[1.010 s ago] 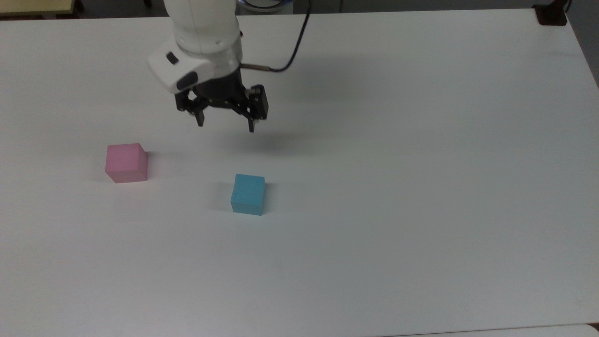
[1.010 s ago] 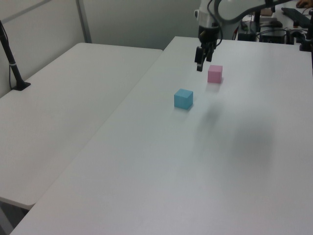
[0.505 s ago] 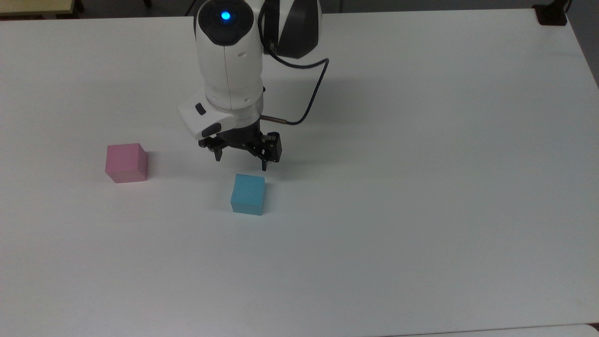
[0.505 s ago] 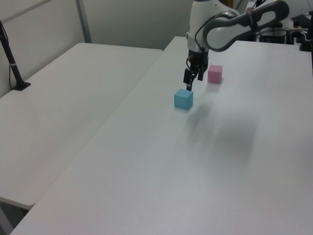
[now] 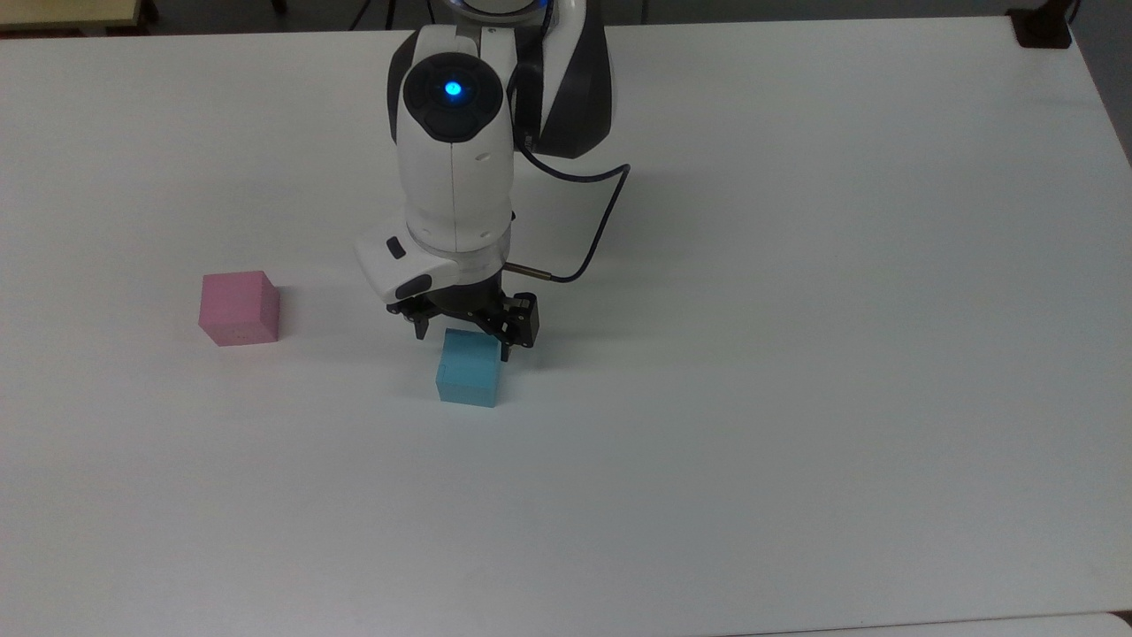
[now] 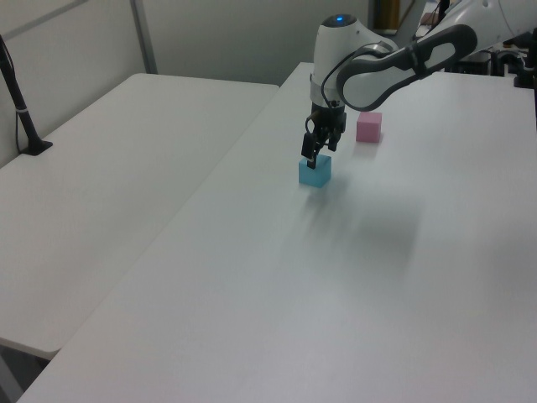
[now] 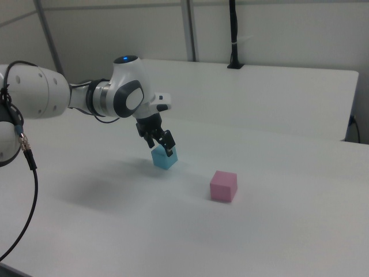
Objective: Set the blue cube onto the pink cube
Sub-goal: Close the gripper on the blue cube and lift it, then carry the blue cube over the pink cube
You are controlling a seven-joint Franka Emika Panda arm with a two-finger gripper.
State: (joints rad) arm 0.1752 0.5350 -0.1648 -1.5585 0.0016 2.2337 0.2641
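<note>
Top view: the gripper (image 5: 462, 340) hangs right over the blue cube (image 5: 469, 372). Its two fingers are spread apart, one on each side of the cube's top. They are not squeezing anything yet. The blue cube sits flat on the white table (image 5: 796, 354), a bit turned. The pink cube (image 5: 239, 307) sits on the table too, well apart from the blue one, toward the top view's left.

In the left view the gripper (image 6: 314, 151) is just above the blue cube (image 6: 315, 171), with the pink cube (image 6: 368, 127) behind it. In the right view the gripper (image 7: 161, 140) is by the blue cube (image 7: 165, 156), and the pink cube (image 7: 223, 185) is nearer to the camera, on the right view's right.

I think the arm is about to go down and grab the blue cube. No stacking has been done.

What could go wrong? The blue cube is turned a little, so the fingers may not line up with its flat sides. Then a finger could land on top of the cube, or push a corner and spin it away. If the squeeze is too high up, the cube might slip out. Later, if the blue cube is set down off the middle of the pink one, it could tip off.
</note>
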